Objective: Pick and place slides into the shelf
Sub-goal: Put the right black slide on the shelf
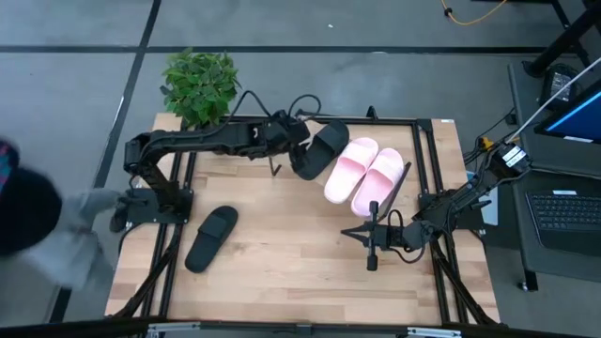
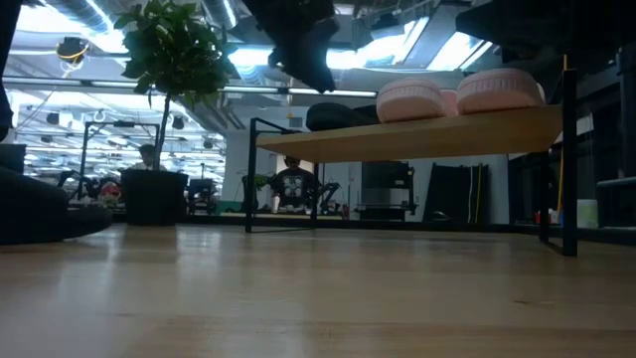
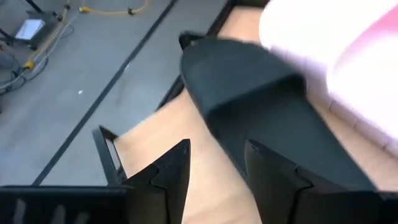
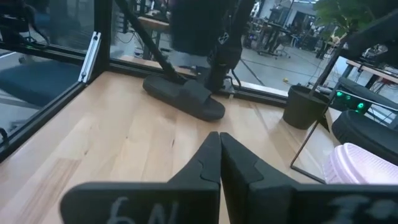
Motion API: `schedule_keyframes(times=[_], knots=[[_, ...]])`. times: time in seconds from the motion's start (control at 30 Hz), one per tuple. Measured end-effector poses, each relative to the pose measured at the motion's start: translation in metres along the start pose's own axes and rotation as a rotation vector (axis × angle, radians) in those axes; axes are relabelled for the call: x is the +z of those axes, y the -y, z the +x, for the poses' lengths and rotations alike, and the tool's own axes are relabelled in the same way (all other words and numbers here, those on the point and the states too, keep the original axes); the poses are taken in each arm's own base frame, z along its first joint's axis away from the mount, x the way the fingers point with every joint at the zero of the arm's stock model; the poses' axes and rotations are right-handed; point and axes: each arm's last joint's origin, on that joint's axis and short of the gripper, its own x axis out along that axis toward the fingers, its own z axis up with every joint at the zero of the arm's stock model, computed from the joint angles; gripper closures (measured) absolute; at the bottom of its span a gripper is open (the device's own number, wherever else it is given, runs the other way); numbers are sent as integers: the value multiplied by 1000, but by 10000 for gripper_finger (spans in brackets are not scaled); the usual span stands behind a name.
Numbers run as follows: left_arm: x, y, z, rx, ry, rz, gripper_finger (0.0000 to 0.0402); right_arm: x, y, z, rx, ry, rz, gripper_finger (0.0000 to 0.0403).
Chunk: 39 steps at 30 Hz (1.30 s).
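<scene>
high view: light-wood table (image 1: pixel 282 272) on grey floor; left hand (image 1: pixel 302 160) closing near black slide (image 1: pixel 321 150); right hand (image 1: pixel 373 256) closed.

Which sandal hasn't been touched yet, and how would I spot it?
Start at the wooden table and look toward the left arm's base. A black slide lies flat there, alone on the tabletop. The other black one is at the left claw, by the shelf's pink pair.
</scene>
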Motion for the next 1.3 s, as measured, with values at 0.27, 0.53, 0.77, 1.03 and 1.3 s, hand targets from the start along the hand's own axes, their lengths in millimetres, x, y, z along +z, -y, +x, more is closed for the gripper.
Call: schedule_keyframes(times=[0.27, 0.53, 0.77, 1.03, 1.3], knots=[[-6, -4, 4, 72, -61, 49, 334, 0, 0, 0, 0, 1, 1, 399], [-10, -16, 12, 99, -103, 63, 391, 3, -3, -1, 98, 34, 16, 399], [-13, -28, 16, 116, -137, 53, 398, 8, -12, -9, 178, 73, 0, 399], [-26, -32, 30, 74, -172, 89, 401, 18, -30, -35, 292, 127, 20, 399], [-30, -32, 37, -4, -131, 130, 401, 16, -51, -76, 102, 72, 65, 399]])
